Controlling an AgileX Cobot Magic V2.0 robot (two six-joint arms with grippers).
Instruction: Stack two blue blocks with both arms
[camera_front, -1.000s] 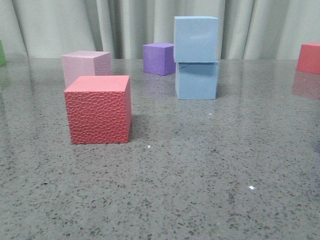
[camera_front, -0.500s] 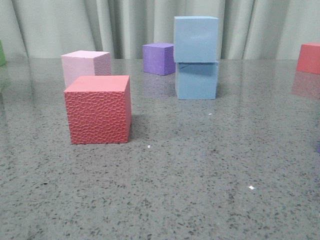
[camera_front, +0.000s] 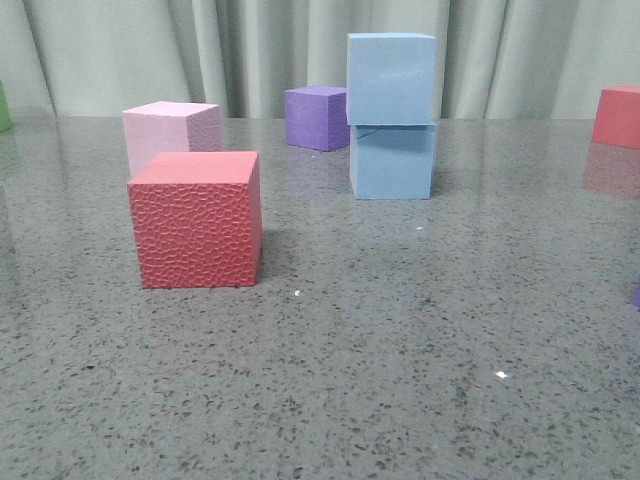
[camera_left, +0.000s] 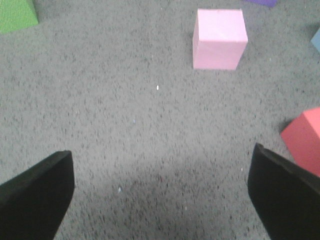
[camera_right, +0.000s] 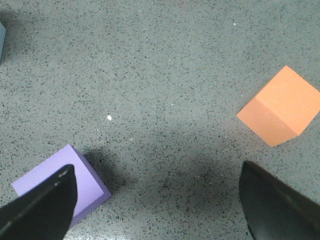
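Grey speckled stone table (camera_front: 400, 330), pale curtain behind. Two pale sky-blue foam cubes stacked: upper (camera_front: 392, 78) on lower (camera_front: 392, 160), right of textured red foam cube (camera_front: 196, 219). Left gripper (camera_left: 160, 195) wide open, empty. Right gripper (camera_right: 157, 200) likewise.

In the front view, a green foam cube (camera_front: 3, 105) and a red foam cube (camera_front: 618, 116) are cut off at the side edges. The left gripper (camera_left: 160, 192) and the right gripper (camera_right: 157, 202) show only dark fingertips, wide apart. A lavender cube (camera_right: 59, 184) lies partly behind one right fingertip.
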